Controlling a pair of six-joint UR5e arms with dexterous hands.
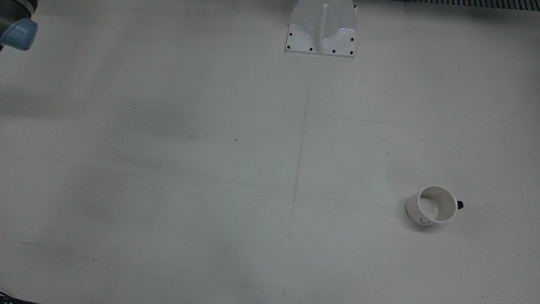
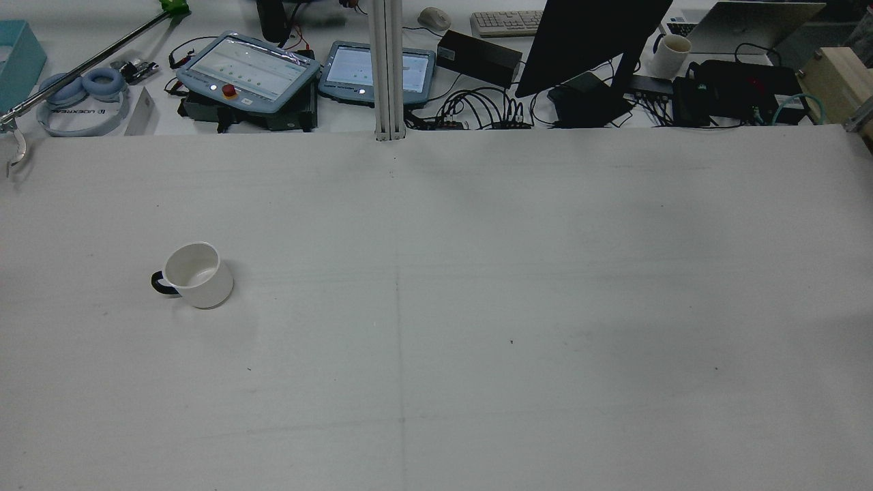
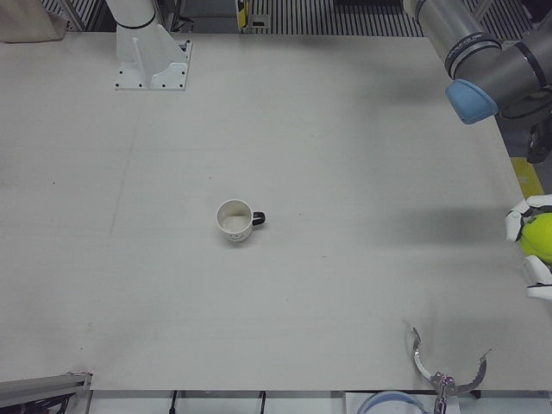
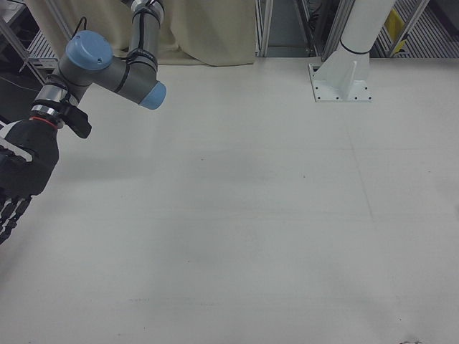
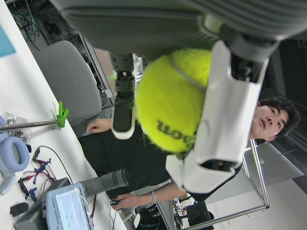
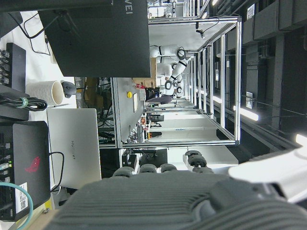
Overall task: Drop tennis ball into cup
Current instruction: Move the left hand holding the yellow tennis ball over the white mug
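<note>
A white cup (image 2: 194, 275) with a dark handle stands upright on the left arm's half of the table, also seen as cup (image 1: 432, 206) and cup (image 3: 235, 221); its inside looks empty. The yellow-green tennis ball (image 3: 541, 237) sits in my left hand (image 3: 526, 250) at the table's outer edge, far to the side of the cup. In the left hand view the ball (image 5: 175, 105) is clasped by white fingers (image 5: 225, 105). My right hand (image 4: 25, 168), dark, hangs off the other side of the table with fingers apart and nothing in it.
The arms' white pedestal stands at the robot's edge. Beyond the far edge lie teach pendants (image 2: 249, 71), headphones (image 2: 82, 95), a monitor (image 2: 593, 41) and cables. A curved metal hook (image 3: 444, 371) overhangs the near corner. A person (image 5: 158, 158) sits behind the station.
</note>
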